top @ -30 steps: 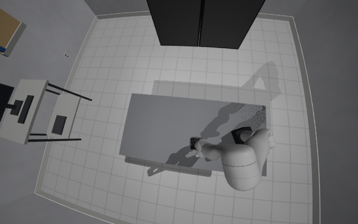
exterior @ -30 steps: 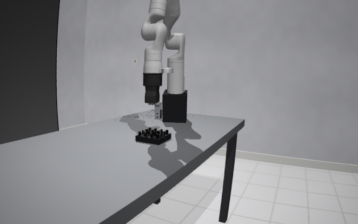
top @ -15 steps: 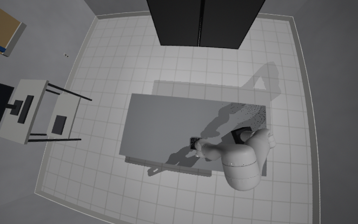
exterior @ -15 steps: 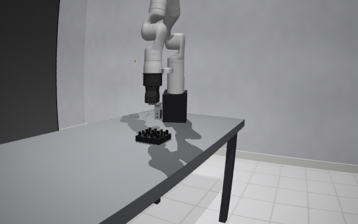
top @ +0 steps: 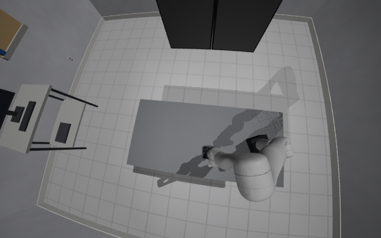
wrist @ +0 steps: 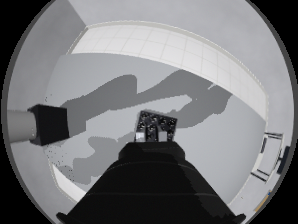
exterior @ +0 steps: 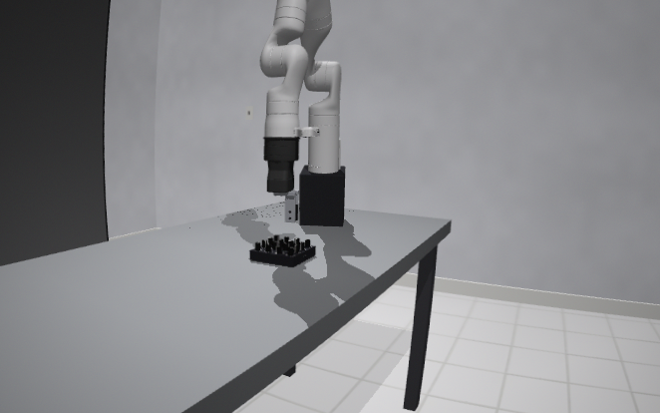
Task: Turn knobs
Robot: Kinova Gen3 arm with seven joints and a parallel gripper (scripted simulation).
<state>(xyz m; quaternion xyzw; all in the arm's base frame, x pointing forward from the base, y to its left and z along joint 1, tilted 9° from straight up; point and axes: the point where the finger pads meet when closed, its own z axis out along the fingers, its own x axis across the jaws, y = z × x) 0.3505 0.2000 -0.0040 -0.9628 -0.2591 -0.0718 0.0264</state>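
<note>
Knob box point(exterior: 282, 250) is the thing to work on, though the biggest items come first: the grey table point(exterior: 150, 309) carries the arm's black pedestal point(exterior: 335, 200) at its far end, and the pale arm point(exterior: 281, 107) bends down from there. The box stands on the table near the edge, in front of the pedestal. The gripper point(exterior: 291, 207) hangs above the box's rear side, well clear of the knobs, fingers partly open and holding nothing. This looks like the approach step, with no knob gripped yet. Next, the gripper needs to line up over C4 or B2 and come straight down; the labels are too small to read here.
</note>
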